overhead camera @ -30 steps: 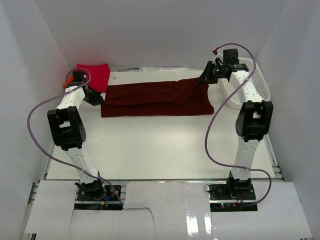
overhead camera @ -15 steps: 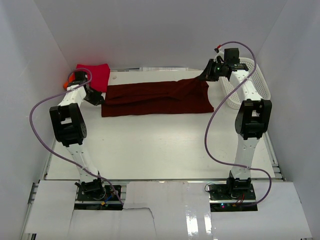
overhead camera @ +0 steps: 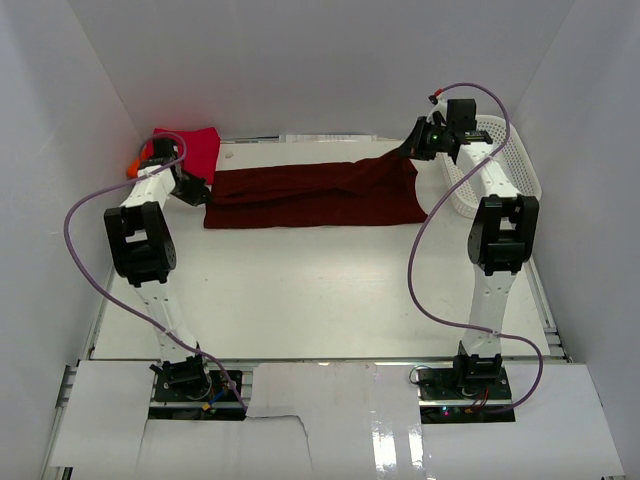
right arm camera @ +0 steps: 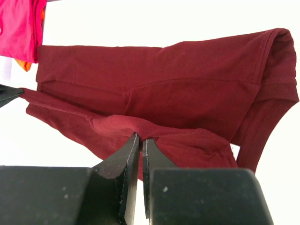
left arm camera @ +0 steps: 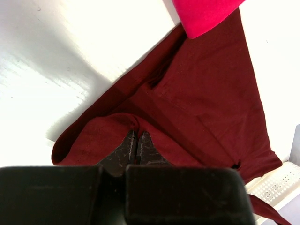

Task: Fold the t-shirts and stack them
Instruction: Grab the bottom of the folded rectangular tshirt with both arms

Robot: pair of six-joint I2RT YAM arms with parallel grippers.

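Observation:
The dark maroon t-shirt (overhead camera: 315, 195) lies folded lengthwise as a long band across the far part of the table. My left gripper (overhead camera: 203, 195) is shut on its left end, the cloth pinched between the jaws (left arm camera: 137, 136). My right gripper (overhead camera: 410, 152) is shut on its right far edge and lifts a fold of it (right arm camera: 140, 136). The crimson-red t-shirt (overhead camera: 190, 148) lies folded at the far left, its corner over the maroon cloth in the left wrist view (left arm camera: 206, 14). A sliver of the orange t-shirt (right arm camera: 26, 65) shows under it.
A white mesh basket (overhead camera: 500, 170) stands at the far right beside the right arm, its edge also in the left wrist view (left arm camera: 276, 185). White walls close in the table on three sides.
Both grippers have moved a little toward the back wall with the shirt's ends. The maroon band has grown narrower front to back.

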